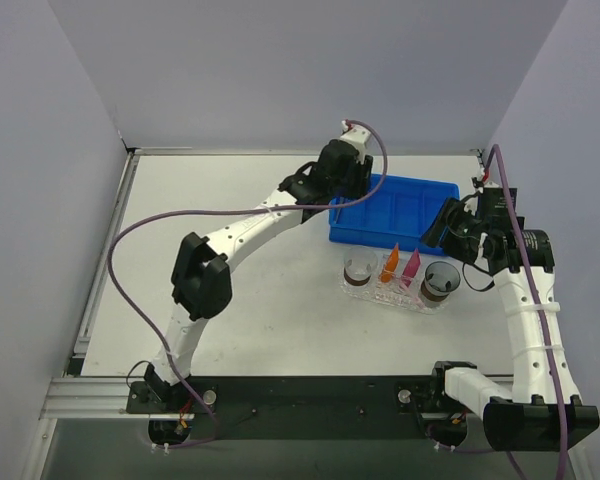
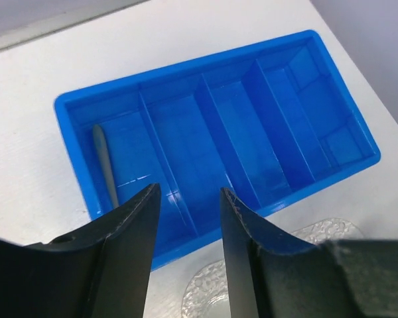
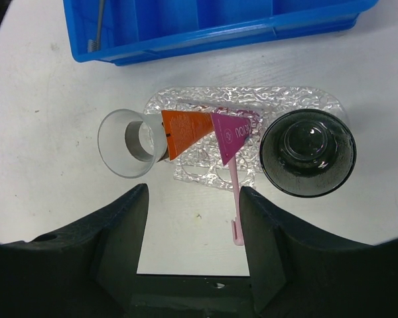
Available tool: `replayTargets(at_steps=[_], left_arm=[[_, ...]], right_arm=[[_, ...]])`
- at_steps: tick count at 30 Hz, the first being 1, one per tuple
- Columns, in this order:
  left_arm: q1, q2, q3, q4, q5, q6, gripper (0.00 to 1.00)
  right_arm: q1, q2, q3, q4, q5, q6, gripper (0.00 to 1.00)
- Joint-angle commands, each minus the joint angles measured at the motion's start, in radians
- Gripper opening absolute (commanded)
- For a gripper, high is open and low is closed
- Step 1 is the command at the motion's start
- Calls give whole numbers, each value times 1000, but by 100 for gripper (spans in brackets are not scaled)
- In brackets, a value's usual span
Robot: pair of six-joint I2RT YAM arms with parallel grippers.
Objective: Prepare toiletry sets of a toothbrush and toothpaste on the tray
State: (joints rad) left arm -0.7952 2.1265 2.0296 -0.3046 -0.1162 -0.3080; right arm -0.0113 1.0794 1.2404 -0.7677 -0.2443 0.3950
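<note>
Right jaws: were spread wide and held nothing, above the desk (image 3: 46, 106) near the tray (image 3: 298, 99).
Left jaws: stood parted and empty over the blue bin (image 2: 242, 132).
Toothbrush (image 2: 105, 165): lay in the bin's end compartment, along its outer wall.
Toothpaste: orange tube (image 3: 186, 129) and magenta tube (image 3: 229, 136) stood slightly apart on the tray.
Pink stick (image 3: 235, 199): poked from under the magenta tube past the tray's edge.
Cups: clear cup (image 3: 123, 142) and dark cup (image 3: 308, 152) stood at the tray's ends.

There is a blue bin (image 3: 212, 30), clear bumpy tray (image 3: 285, 99), orange tube (image 3: 186, 129), magenta tube (image 3: 229, 136).
</note>
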Motion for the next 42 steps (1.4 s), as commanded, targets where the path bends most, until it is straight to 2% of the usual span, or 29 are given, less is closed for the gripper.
replayTargets(at_steps=[1,6,8,14,35,42], left_arm=[[-21,142,164,-132,-62,-40,50],[-42,280,352,-205,-132,39,46],[-56,322,379,-211,-192,93,46],[-62,336,357,-231,-293,130,46],[-67,444,403,-275,-358,303,47],[-70,470,408,-271,-395,402,47]], right_arm=[[5,-44,-30,13,-15,-16,52],[5,-68,-67,16,-15,-36,52],[5,-75,-71,19,-15,-45,52],[2,-95,-88,24,2,-62,52],[-16,-92,-128,36,25,-100,53],[-22,-82,-139,45,36,-111,53]])
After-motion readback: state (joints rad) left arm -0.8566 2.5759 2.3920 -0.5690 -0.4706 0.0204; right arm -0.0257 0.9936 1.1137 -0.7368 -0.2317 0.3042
